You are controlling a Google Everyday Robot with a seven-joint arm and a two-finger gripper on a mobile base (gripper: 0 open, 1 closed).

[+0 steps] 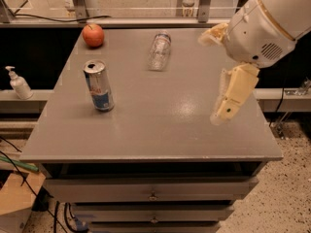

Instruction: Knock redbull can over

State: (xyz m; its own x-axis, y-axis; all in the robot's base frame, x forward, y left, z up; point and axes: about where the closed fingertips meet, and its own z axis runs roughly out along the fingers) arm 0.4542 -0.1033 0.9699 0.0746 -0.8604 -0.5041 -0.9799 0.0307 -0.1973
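Redbull can (98,85) stands upright on the table (146,130), 9 o'clock side. My gripper (210,79) hovers at 3 o'clock, fingers (234,91) spread wide, holding nothing, well apart from it.

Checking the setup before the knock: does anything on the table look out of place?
Only the clear plastic bottle, lying on its side toward the back. The redbull can stands upright at left, an apple behind it. The gripper hangs over the table at right, touching nothing.
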